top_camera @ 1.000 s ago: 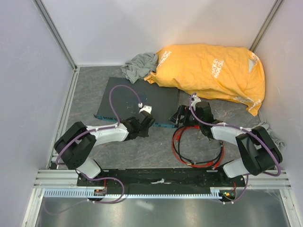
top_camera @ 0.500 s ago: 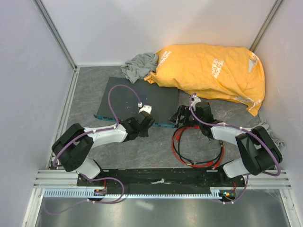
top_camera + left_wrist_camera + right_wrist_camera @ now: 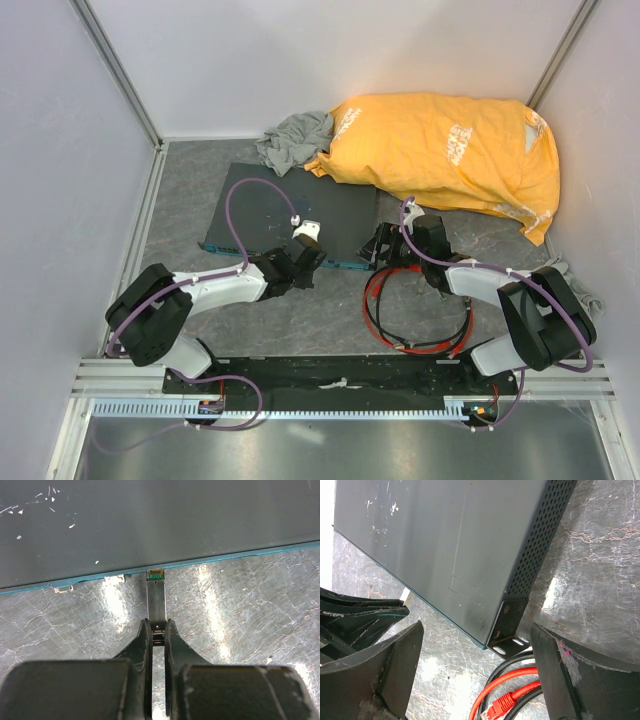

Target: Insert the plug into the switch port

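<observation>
The dark grey switch (image 3: pixel 290 212) lies flat, its blue-green front edge (image 3: pixel 240 555) facing my arms. My left gripper (image 3: pixel 156 625) is shut on a narrow silver metal module (image 3: pixel 156 600) whose far tip sits at the front edge; in the top view the left gripper (image 3: pixel 298 262) is at the edge's middle. The red plug (image 3: pixel 499 710) lies on the table on its red cable (image 3: pixel 515 677), between the fingers of my open right gripper (image 3: pixel 475 630), which hangs over the switch's right front corner bracket (image 3: pixel 507 630). No single port can be made out.
An orange bag (image 3: pixel 450 150) and a grey cloth (image 3: pixel 295 135) lie behind the switch. Red and black cable loops (image 3: pixel 420 315) lie under the right arm. Walls close in on three sides.
The left arm's elbow has drifted slightly left; both grippers stay where they were.
</observation>
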Robot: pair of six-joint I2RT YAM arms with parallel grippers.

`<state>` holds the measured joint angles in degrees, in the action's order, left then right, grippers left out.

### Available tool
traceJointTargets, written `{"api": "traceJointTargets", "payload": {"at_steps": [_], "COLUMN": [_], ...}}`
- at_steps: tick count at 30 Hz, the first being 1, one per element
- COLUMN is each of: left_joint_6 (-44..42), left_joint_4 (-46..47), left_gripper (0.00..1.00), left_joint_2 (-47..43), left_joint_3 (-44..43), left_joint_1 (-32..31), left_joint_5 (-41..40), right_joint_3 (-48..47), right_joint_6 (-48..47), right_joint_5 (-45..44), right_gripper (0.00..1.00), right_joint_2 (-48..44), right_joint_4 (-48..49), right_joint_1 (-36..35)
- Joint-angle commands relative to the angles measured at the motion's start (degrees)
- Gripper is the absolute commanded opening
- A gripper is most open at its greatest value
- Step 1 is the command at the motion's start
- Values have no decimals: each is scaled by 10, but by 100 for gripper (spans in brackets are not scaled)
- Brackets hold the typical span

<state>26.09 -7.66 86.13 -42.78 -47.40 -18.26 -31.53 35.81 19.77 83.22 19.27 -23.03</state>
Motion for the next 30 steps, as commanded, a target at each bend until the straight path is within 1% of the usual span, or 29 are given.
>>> {"api": "traceJointTargets", "payload": {"at_steps": [1,9,10,13,18,30], "left_joint_6": [-9,8,17,32,41,42], "left_joint_4": [99,80,50,16,4,-24], "left_gripper": [2,1,1,2,1,1], "left_joint_2": [-27,4,8,12,7,18], "left_joint_3": [-16,-24,-26,-27,-17,-33], "left_joint_1": [0,0,0,0,0,0], "left_joint_5": [-50,-37,-36,-33,-29,-31], "right_joint_3": [2,2,2,2,2,4], "right_joint_6": [0,1,1,1,3,4], "right_joint_5": [10,10,11,11,11,12], "right_gripper": [94,94,94,95,94,95], "right_joint_2": [0,0,0,0,1,1], "right_joint_4": [24,24,24,24,27,29], "right_joint_1": [0,0,0,0,0,0]}}
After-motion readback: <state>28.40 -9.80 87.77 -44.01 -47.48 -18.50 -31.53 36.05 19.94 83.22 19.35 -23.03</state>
